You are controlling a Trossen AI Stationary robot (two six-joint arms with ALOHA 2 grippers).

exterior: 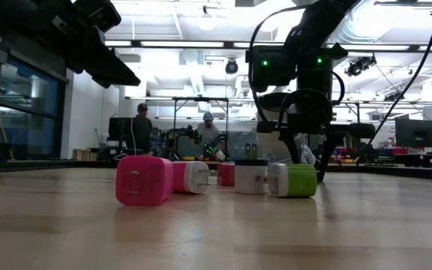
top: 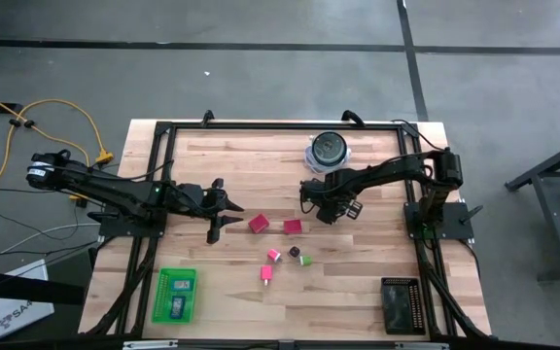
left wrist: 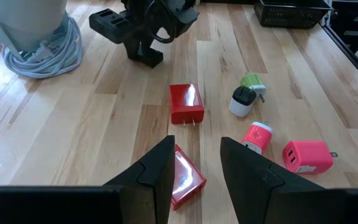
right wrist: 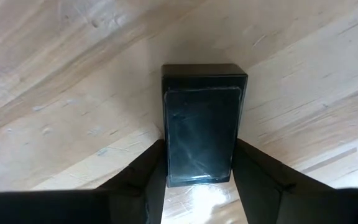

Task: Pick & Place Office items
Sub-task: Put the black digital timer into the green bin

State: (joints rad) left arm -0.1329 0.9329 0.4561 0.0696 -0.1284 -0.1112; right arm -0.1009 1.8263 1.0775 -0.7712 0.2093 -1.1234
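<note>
My left gripper (top: 227, 216) is open, just left of two red blocks (top: 259, 224) (top: 292, 227) lying flat on the table. In the left wrist view the nearer red block (left wrist: 184, 177) shows between the spread fingers of my left gripper (left wrist: 196, 142), below them and untouched. My right gripper (top: 331, 206) is shut on a black block (right wrist: 202, 124) near the table's middle. Two pink pieces (top: 273, 256) (top: 265, 274), a dark one (top: 296, 252) and a green one (top: 305, 260) lie nearer the table's front edge. My right gripper holds the black block by its two long sides (right wrist: 168, 162), pinched between the two fingers at the block's nearer end. The fingers come from above and lie along the block. Whether the block rests on the wood or is lifted, I cannot tell.
A round blue-white object with a dark top (top: 327, 149) stands near the far edge, close behind my right gripper. A green tray (top: 161, 309) holding small pieces lies at the near left, a black tray (top: 402, 303) at the near right. People stand in the room beyond the table.
</note>
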